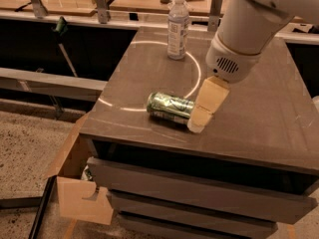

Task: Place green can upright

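Observation:
The green can [169,107] lies on its side near the front of the grey-brown table top [259,113], long axis running left to right. My gripper [198,122] hangs from the white arm [244,29] and its pale fingers [209,101] reach down toward the can's right end, still above it and not touching it. The arm covers part of the table behind it.
A clear plastic bottle [178,28] with a white label stands upright at the back of the table. A pale arc [192,78] is marked on the table top. Drawers sit below the front edge, and an open cardboard box [75,183] stands at the lower left on the floor.

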{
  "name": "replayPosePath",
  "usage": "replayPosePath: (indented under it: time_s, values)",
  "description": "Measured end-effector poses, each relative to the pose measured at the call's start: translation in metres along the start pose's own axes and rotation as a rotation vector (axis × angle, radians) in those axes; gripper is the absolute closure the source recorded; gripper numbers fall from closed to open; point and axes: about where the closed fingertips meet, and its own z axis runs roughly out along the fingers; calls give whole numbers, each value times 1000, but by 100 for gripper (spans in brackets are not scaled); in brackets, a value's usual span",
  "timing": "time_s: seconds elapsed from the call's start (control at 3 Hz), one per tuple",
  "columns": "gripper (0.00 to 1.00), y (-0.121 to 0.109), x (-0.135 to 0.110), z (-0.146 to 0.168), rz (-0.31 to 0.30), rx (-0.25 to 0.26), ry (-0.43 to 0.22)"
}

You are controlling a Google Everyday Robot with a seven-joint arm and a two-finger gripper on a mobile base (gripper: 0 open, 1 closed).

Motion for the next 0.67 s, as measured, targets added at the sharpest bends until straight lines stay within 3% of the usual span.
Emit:
replayPosePath:
  time_s: [0.33, 0.67]
  values:
    - [0, 5, -19, 21, 18, -31, -7]
    - [0, 7, -37, 42, -5, -37, -15]
